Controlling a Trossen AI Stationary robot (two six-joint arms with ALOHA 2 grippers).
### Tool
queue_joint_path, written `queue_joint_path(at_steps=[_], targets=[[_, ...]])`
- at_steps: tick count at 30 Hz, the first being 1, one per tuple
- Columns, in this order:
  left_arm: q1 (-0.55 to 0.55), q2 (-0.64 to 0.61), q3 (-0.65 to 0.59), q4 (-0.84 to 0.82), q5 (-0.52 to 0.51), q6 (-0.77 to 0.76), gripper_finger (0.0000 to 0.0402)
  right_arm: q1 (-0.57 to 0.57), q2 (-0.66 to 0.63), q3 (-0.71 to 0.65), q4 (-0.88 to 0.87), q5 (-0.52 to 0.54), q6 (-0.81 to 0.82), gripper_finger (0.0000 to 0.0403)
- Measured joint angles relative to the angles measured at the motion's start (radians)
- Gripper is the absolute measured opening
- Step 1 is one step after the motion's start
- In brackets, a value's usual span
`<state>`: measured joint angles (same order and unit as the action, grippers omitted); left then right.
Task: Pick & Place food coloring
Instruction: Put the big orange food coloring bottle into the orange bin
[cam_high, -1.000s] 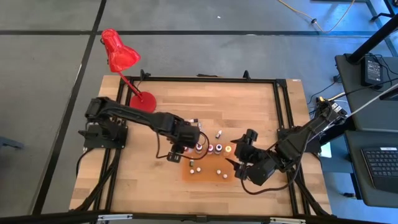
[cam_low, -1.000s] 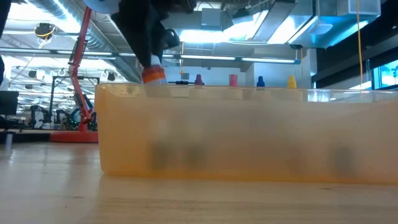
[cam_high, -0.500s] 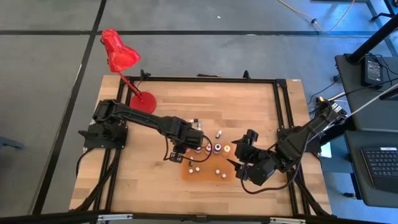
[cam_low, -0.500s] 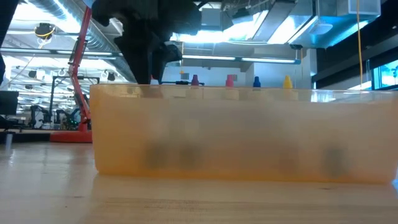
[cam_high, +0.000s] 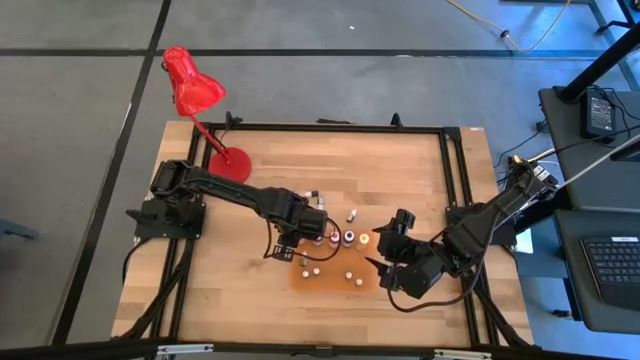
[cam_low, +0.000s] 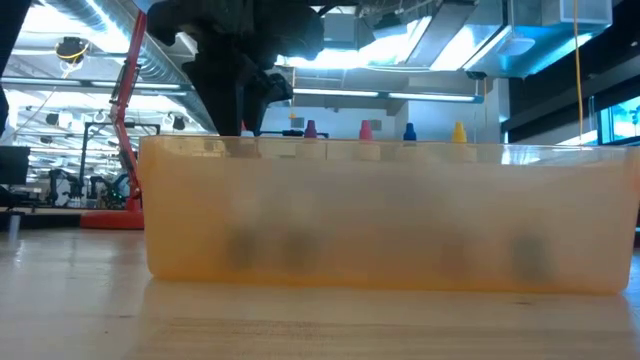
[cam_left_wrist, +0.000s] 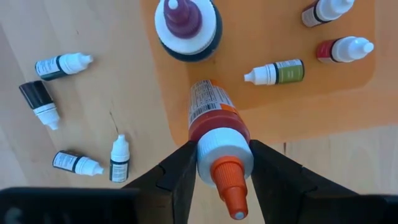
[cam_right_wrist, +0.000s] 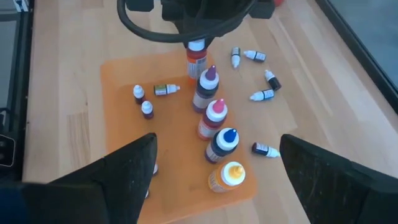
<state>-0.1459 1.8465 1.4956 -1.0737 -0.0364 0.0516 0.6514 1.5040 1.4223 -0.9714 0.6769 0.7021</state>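
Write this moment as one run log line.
left gripper: holds orange-tipped bottle on orange mat | right gripper: open, waiting | loose droppers: on table

Obscured and indeterminate areas

Low view: bottle bodies blurred behind translucent orange mat (cam_low: 400, 220); only coloured tips visible. High view: left hand (cam_high: 303, 243) finger gap too small to resolve.

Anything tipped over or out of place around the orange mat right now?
Yes. Several small dropper bottles lie on their sides on the bare wood beside the orange mat, and one green-labelled bottle lies tipped on the mat itself.
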Motion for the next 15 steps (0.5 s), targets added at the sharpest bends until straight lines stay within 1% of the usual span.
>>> queue_joint_path(at_steps=[5, 9, 15], targets=[[0.000, 0.000, 0.000, 0.000, -0.001, 0.011, 0.0142, 0.000, 0.000, 0.000, 0.000, -0.001, 0.000, 0.0339], [0.000, 0.000, 0.000, 0.000, -0.004, -0.009, 0.0143, 0.000, 0.000, 0.000, 0.000, -0.001, -0.001, 0.0339], [0.000, 0.000, 0.000, 0.000, -0.033, -0.018, 0.0148, 0.000, 0.000, 0.000, 0.000, -0.001, -0.002, 0.0339]])
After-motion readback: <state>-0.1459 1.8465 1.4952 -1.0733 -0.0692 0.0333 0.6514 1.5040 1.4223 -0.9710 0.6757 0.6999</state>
